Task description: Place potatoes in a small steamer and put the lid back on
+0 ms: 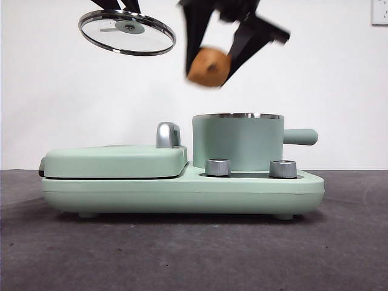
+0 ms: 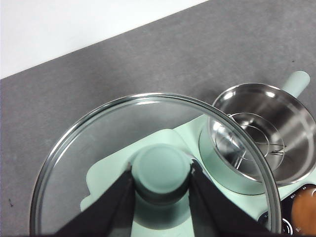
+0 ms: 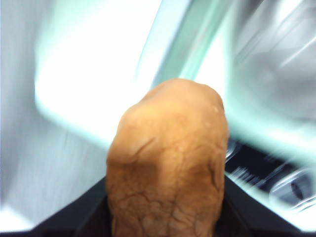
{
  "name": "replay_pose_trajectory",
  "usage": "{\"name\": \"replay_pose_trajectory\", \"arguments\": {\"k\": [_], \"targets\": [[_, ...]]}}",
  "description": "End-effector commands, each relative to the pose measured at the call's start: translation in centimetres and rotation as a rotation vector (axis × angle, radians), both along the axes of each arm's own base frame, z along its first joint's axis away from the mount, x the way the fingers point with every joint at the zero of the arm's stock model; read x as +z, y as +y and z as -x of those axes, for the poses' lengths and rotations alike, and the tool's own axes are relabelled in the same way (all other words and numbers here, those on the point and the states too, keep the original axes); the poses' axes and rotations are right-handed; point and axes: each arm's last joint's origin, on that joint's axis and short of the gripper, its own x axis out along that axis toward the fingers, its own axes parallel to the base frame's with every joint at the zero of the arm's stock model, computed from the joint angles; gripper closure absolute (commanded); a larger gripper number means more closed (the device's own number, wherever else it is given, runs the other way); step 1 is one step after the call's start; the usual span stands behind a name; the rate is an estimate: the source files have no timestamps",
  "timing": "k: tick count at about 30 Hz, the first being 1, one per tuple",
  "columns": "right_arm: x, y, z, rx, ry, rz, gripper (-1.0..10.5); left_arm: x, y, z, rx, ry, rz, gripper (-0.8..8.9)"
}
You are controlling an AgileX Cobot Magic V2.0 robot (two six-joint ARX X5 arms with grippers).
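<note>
The mint-green small steamer [image 1: 237, 140] stands uncovered on the right of its base, and the left wrist view shows the steel inside of the small steamer [image 2: 276, 123] with a wire rack in it. High at the upper left, my left gripper [image 1: 124, 7] is shut on the knob of the glass lid [image 1: 127, 33]; in its own view the lid [image 2: 98, 143] fills the picture around the left gripper [image 2: 161, 177]. Just above and left of the steamer's rim, my right gripper [image 1: 210, 68] is shut on the orange-brown potato [image 1: 208, 66]. The potato [image 3: 168, 163] fills the lower middle of the blurred right wrist view.
A flat mint-green griddle cover [image 1: 115, 161] with a chrome handle [image 1: 168, 134] lies on the left half of the base [image 1: 182, 191]. Two steel dials [image 1: 218, 167] sit in front of the steamer. The steamer's stubby side handle [image 1: 300, 137] points right.
</note>
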Motion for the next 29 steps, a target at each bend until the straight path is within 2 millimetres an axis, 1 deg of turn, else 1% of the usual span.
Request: {"name": "replay_pose_trajectory", "arguments": {"k": [1,2,3,6,9,13,19,22,24,27,29], "targets": [[0.6,-0.9,-2.6,0.0,-0.031,0.025,8.4,1.4,0.0,0.2,-0.002,-0.066,0.025,8.05],[0.8,-1.3,-3.3,-0.011,-0.034,0.029,8.4,1.4,0.0,0.2,-0.002,-0.066,0.025,8.05],[0.9,-2.0,-4.3,-0.028,-0.034,0.036,8.4,1.4,0.0,0.2,-0.001,-0.066,0.025,8.05],[0.7,-3.1,-6.5,-0.062,-0.021,0.055,8.4,1.4,0.0,0.2,-0.002,-0.068,0.025,8.05],[-0.1,-3.6,-8.5,-0.078,-0.019,0.067,8.4,1.4,0.0,0.2,-0.002,-0.069,0.025,8.05],[-1.8,-3.6,-10.5,-0.081,0.009,0.069,8.4,1.4,0.0,0.2,-0.002,-0.067,0.025,8.05],[-5.4,-3.0,-12.3,-0.056,0.074,0.106,8.4,1.4,0.0,0.2,-0.002,-0.067,0.025,8.05],[-6.7,-2.7,-12.8,-0.042,0.093,0.122,8.3,1.4,0.0,0.2,-0.002,-0.067,0.025,8.05],[-7.2,-2.6,-13.0,-0.039,0.103,0.13,8.3,1.4,0.0,0.2,-0.002,-0.066,0.024,8.05],[-7.4,-2.6,-13.0,-0.038,0.11,0.131,8.2,1.4,0.0,0.3,-0.002,-0.061,0.022,8.05],[-7.4,-2.6,-13.0,-0.036,0.11,0.132,7.6,1.3,0.0,0.3,-0.002,-0.055,0.019,8.05]]}}
